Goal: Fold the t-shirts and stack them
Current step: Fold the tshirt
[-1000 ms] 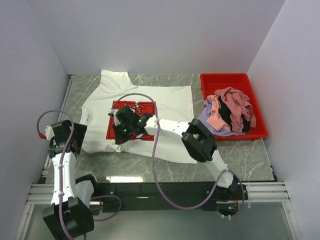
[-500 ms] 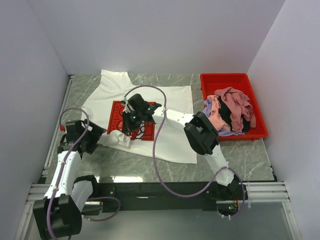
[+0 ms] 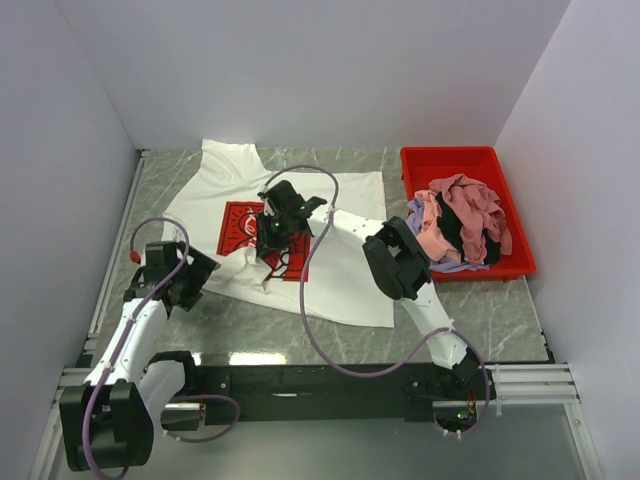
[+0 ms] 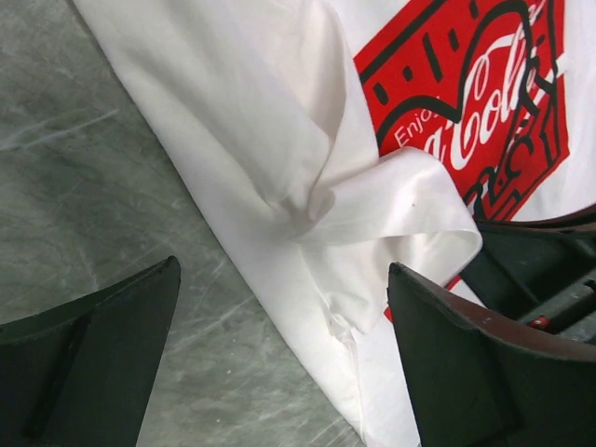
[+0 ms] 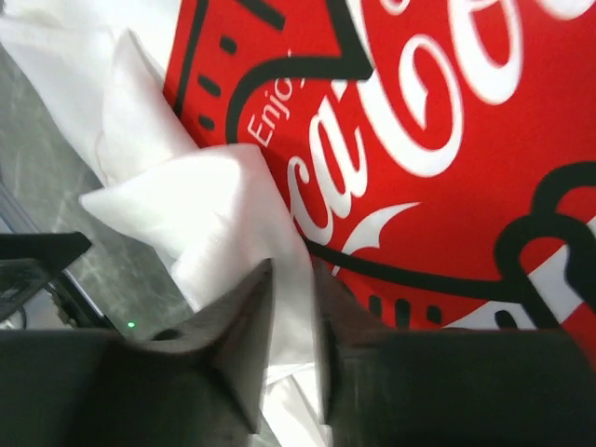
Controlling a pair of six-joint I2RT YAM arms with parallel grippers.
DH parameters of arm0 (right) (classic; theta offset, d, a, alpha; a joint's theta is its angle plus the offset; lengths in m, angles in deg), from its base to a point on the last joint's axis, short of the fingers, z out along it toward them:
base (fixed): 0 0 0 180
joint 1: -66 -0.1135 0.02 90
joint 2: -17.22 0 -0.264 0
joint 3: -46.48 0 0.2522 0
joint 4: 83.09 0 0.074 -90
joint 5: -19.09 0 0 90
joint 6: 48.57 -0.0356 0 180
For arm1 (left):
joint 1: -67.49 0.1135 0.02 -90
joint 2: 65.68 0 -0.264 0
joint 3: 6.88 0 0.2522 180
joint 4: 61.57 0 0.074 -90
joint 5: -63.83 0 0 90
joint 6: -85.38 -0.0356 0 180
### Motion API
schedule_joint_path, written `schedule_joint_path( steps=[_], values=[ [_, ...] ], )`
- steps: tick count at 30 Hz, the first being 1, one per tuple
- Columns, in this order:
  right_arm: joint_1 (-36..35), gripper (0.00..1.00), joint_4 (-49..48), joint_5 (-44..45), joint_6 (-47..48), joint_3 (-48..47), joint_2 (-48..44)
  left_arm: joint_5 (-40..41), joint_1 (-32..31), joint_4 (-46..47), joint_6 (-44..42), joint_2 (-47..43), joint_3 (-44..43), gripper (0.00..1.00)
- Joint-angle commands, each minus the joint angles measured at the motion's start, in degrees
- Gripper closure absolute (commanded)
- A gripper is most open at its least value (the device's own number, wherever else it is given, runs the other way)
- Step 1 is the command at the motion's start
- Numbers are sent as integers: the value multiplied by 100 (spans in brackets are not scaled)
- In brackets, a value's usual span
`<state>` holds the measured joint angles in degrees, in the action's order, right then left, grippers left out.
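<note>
One white t-shirt (image 3: pixel 345 200) on the surface (image 3: pixel 460 312): its left-hand edge since drawn in over the red print (image 3: pixel 240 226) by the right pincer (image 3: pixel 268 250), now opening to release it; left pincer (image 3: pixel 197 272) agape, empty; first fold begun.

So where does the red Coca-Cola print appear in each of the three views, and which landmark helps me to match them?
Top external: the red Coca-Cola print lies left of centre, on the chest of the white t-shirt.
Left wrist: it is in the upper right corner.
Right wrist: it fills the upper right of the picture.
Shared landmark: the folded-over white flap at the print's edge.
</note>
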<state>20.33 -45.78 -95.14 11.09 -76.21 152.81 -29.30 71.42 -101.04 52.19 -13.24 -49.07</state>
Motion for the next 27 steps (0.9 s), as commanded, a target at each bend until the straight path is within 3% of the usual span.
schedule_joint_path(
  steps=[1,6,10,17,27],
  values=[
    [14,64,44,164,73,-191,-199,77,-41,426,110,151,74,3],
    [67,43,185,717,134,168,-699,-99,-172,883,207,450,56,15],
    [163,33,45,1393,3,906,-1367,-38,-357,1068,251,696,-5,24],
    [506,31,-386,1957,-270,2593,-2694,296,-577,1183,76,1346,-259,36],
    [779,30,-475,2581,-323,3747,-4040,24,-586,1499,-39,1848,-392,71]
  ],
)
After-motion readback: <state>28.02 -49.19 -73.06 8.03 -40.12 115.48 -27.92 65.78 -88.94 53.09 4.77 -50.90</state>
